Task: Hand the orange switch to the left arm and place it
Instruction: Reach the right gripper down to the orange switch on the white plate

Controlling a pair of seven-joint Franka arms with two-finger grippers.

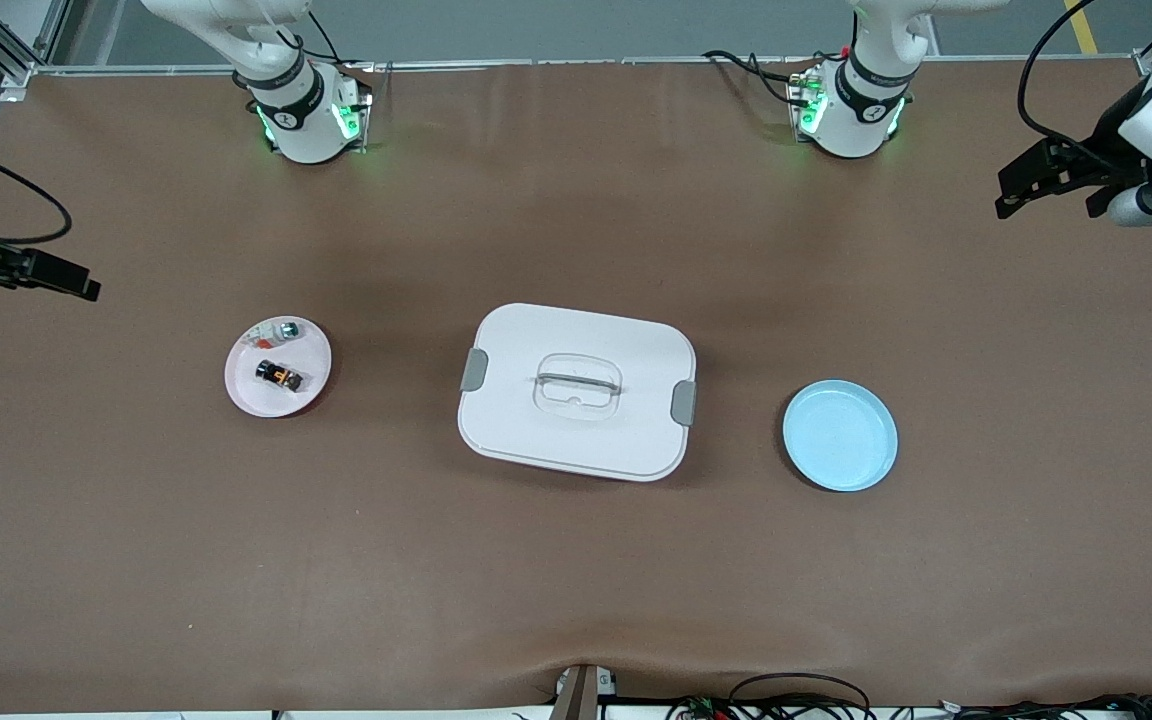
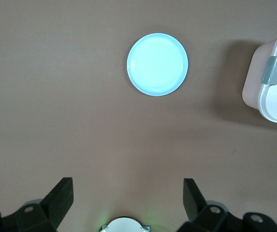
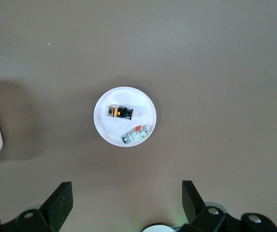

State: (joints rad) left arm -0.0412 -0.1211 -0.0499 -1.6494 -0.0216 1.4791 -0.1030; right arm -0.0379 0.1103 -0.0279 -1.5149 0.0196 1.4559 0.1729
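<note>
The orange switch, a stubby black part with orange marks, lies on a small pink plate toward the right arm's end of the table. It also shows in the right wrist view. The white box with grey clips stands mid-table, between the plates. My right gripper is open and empty, high over the table's right-arm end; its wrist view looks down on the pink plate. My left gripper is open and empty, high over the left-arm end.
A pale grey-white part with a green end lies on the pink plate beside the switch, farther from the front camera. An empty blue plate sits toward the left arm's end, beside the box. Cables lie along the table's near edge.
</note>
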